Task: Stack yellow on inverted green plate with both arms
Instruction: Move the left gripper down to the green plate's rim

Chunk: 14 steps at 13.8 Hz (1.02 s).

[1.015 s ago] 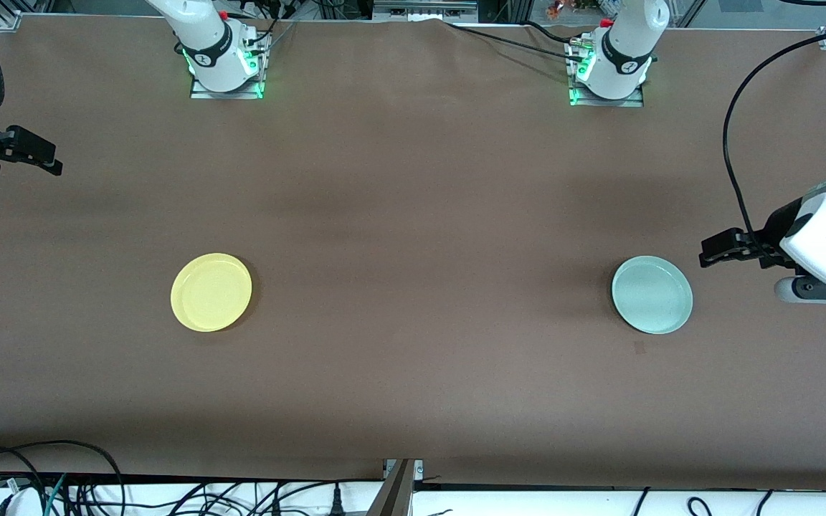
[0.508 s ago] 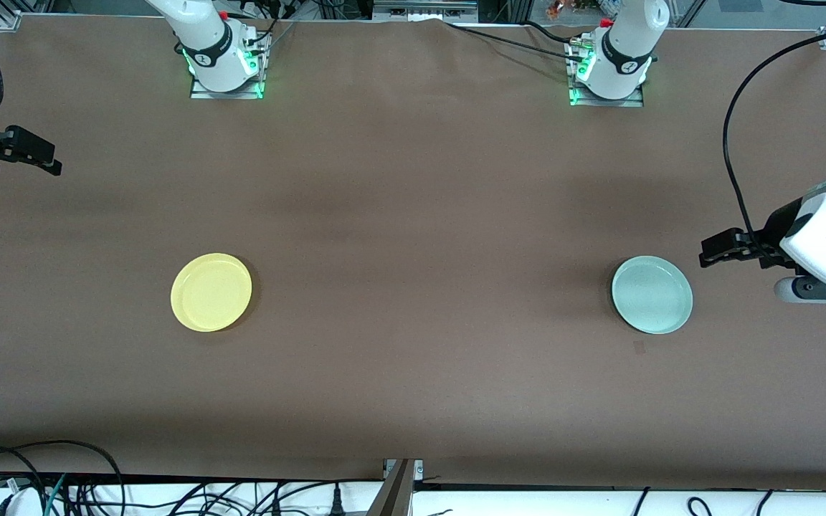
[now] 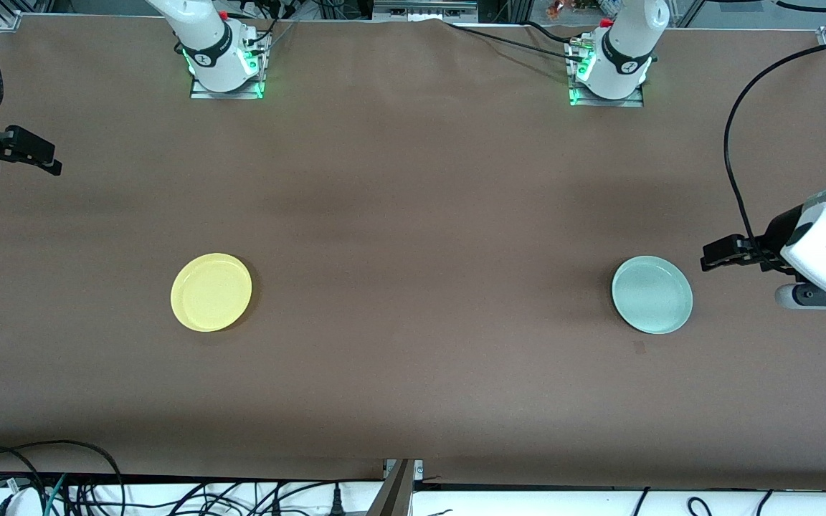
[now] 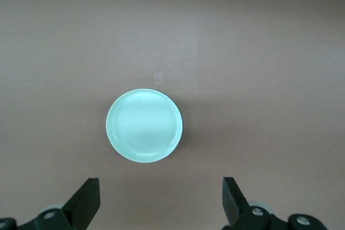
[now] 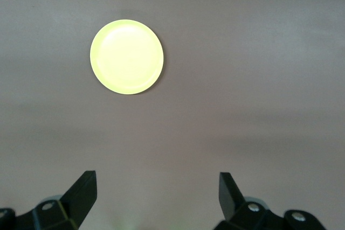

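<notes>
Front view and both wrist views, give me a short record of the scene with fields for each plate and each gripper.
yellow plate: round, shallow yellow plastic plate, flat on the table toward the right arm's end, untouched
green plate: round pale mint-green plate, on the table toward the left arm's end, untouched
left gripper: open, empty, beside the green plate
right gripper: open, empty, at the table's edge
stacking: not begun

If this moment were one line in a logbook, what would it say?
yellow plate: on table, untouched | green plate: on table, apart | left gripper: open, beside green plate | right gripper: open, waiting at table's end
</notes>
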Available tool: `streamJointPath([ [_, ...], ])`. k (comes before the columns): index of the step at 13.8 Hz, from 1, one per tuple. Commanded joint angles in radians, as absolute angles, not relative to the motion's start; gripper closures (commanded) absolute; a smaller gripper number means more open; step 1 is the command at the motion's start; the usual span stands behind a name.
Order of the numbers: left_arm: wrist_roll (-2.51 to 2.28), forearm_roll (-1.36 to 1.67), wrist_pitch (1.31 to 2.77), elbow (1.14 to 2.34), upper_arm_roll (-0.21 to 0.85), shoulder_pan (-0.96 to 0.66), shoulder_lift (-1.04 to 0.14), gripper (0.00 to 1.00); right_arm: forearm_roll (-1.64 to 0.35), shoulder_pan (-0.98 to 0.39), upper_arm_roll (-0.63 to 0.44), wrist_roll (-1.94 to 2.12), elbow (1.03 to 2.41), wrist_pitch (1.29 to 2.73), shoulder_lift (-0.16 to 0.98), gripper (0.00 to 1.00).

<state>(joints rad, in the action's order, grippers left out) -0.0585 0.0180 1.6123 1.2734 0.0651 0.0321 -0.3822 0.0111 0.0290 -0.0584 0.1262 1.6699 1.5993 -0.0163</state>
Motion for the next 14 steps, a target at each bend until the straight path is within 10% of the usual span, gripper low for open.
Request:
streamJointPath([
  [1, -0.049, 0.0, 1.612, 1.212, 0.069, 0.061, -0.465, 0.0, 0.009, 0.037, -0.055, 0.127, 1.647, 1.58, -0.008, 0.0],
  [14, -0.003, -0.089, 1.85, 1.291, 0.071, 0.106, -0.681, 0.0, 0.025, 0.032, -0.052, 0.14, 1.649, 1.58, -0.009, 0.0],
])
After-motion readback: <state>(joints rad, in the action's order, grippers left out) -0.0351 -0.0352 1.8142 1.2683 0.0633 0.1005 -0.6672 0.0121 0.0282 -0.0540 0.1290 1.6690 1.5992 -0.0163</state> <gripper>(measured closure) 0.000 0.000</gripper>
